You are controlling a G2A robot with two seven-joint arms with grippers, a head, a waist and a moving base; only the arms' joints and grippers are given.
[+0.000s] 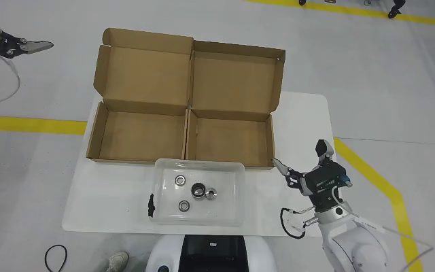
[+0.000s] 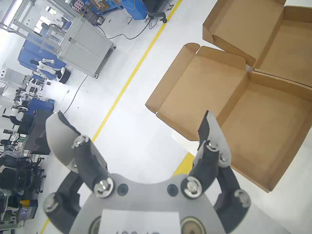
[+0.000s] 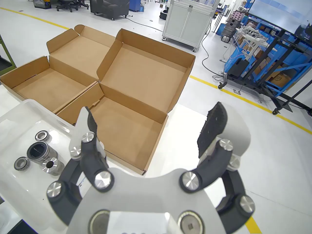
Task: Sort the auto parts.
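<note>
No part is boxed yet: the bearings (image 1: 196,191) lie in the clear bin (image 1: 230,204) beside the cardboard boxes (image 1: 146,136). Left gripper (image 2: 134,120) and right gripper (image 3: 152,118) hang, fingers apart; the nearer right gripper likely reaches in next.

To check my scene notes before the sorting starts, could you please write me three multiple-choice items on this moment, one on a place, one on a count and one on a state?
1. Where do the metal parts lie?
A. in a cardboard box
B. in the clear bin
C. on the bare table

2. How many metal parts are there?
A. two
B. six
C. four

3. How do the right arm's jaws stand?
A. open and empty
B. shut on a part
C. shut on the bin's rim

Answers: 1 B, all sit within the bin's walls in the top view; 2 C, four show in the right wrist view; 3 A, that view shows a wide gap holding nothing.
</note>
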